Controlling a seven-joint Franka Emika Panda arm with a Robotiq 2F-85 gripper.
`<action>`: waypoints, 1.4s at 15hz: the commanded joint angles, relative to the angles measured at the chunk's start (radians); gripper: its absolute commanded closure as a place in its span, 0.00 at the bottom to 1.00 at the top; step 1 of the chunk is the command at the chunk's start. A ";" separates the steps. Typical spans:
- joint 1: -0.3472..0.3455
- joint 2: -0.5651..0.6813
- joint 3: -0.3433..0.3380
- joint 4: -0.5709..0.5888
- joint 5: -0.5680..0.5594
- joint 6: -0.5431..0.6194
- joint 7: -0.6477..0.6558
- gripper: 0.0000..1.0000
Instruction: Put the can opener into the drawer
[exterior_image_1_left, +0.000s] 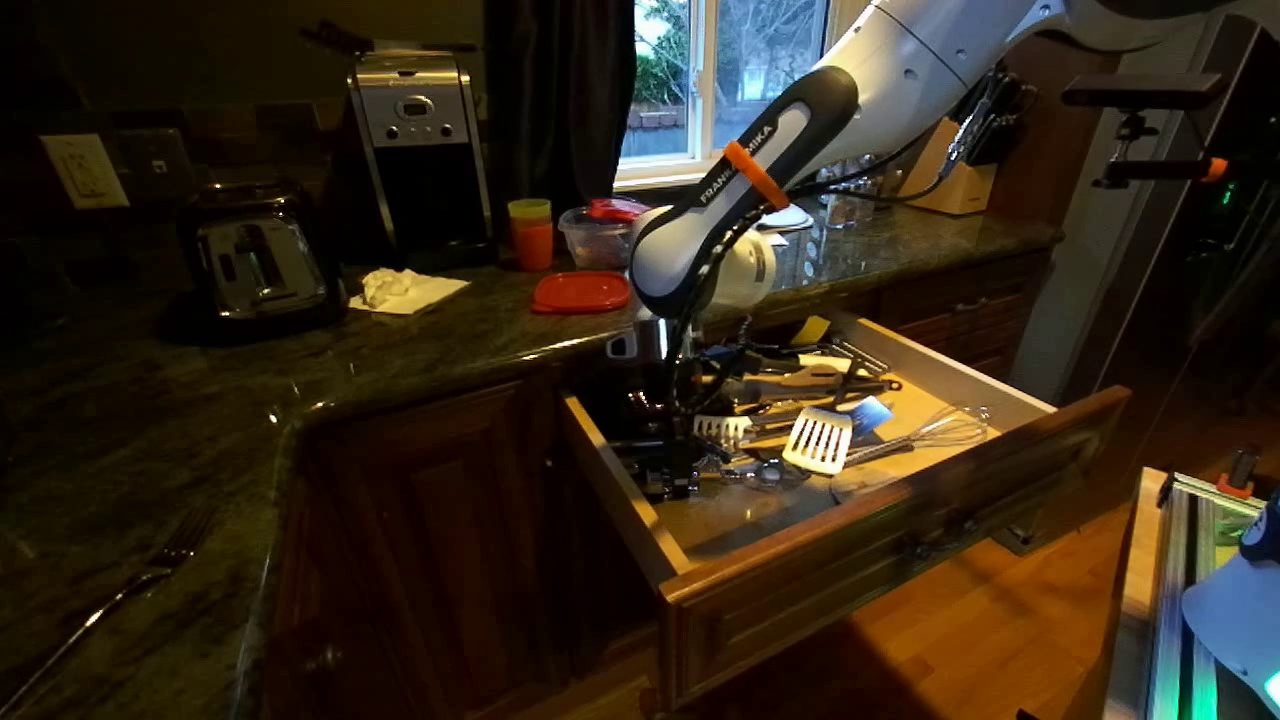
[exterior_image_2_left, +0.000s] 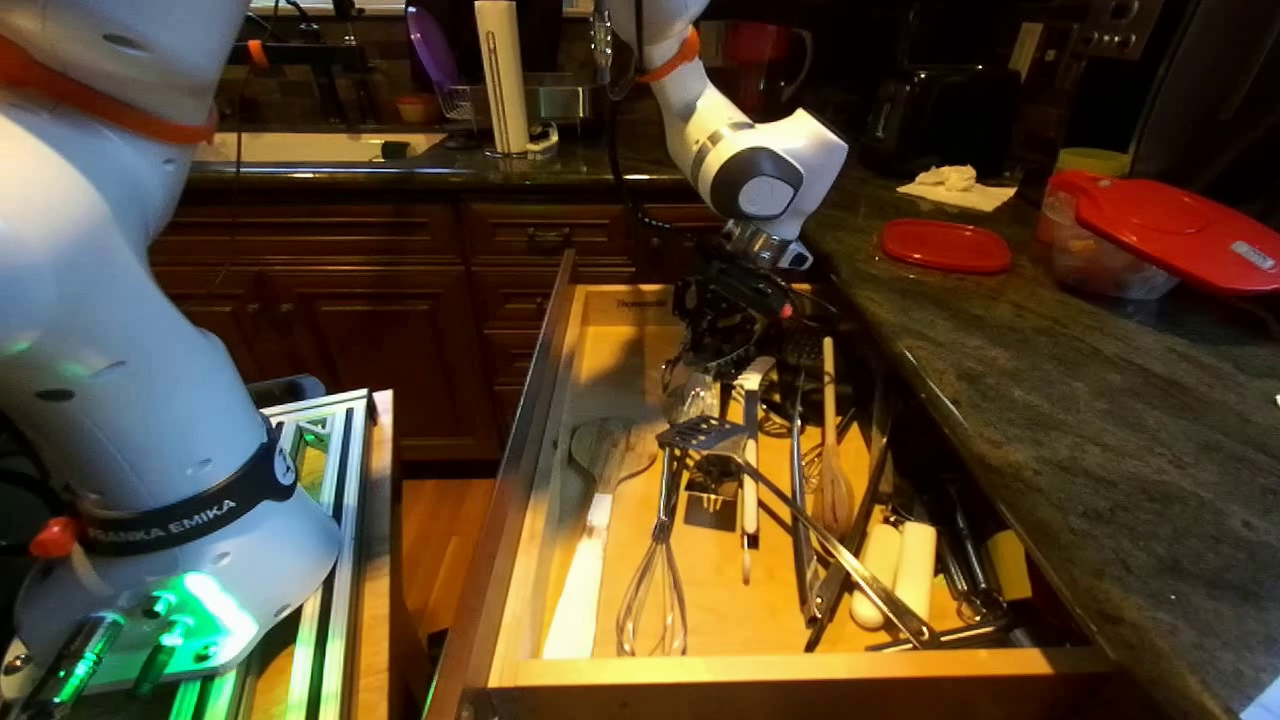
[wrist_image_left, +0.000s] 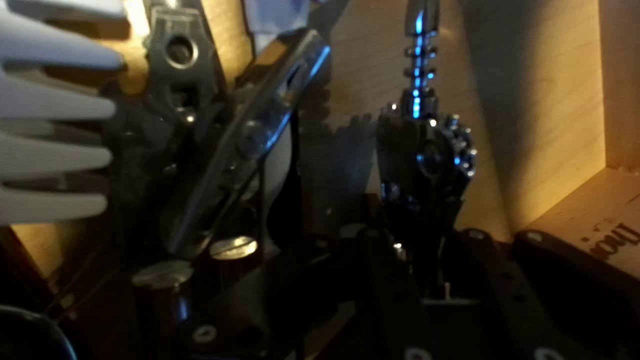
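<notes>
Black, jointed fingers (wrist_image_left: 392, 285) fill the lower part of the wrist view, dotted with small round bolt heads. Straight out from between them juts the dark, glossy metal can opener (wrist_image_left: 422, 165), its stubby body edged with a toothed wheel, its ribbed far end catching blue light. Its near end is lost in darkness, so I cannot tell whether they are clenched on it or merely stand around it. It sits within the medium-brown, framed-panel wooden drawer (exterior_image_1_left: 860, 570), over the smooth, paler floor. Just beside it, in the wrist view, slants a shiny, slotted metal bar (wrist_image_left: 250, 140); beyond that spread the blunt, matte prongs of a white utensil head (wrist_image_left: 60, 102).

Farther out, in an exterior view, lie a balloon-shaped wire whisk (exterior_image_2_left: 655, 595), a flat slotted metal turner (exterior_image_2_left: 705, 433) with a long slanting handle, a smooth brown wooden spoon (exterior_image_2_left: 834, 495) and two rounded cream cylinders (exterior_image_2_left: 913, 575) side by side. Alongside runs the polished, mottled dark stone counter (exterior_image_2_left: 1090, 450). On it rest a flat red lid (exterior_image_2_left: 945, 245) with rounded corners, a crumpled wad of white paper (exterior_image_2_left: 945, 178) and a clear plastic tub (exterior_image_2_left: 1105, 255).
</notes>
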 joint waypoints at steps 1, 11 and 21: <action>0.014 0.007 -0.004 0.014 -0.065 0.017 0.061 0.69; 0.014 -0.020 -0.003 0.007 -0.138 0.035 0.121 0.20; 0.054 -0.193 -0.021 -0.169 -0.265 0.186 0.307 0.00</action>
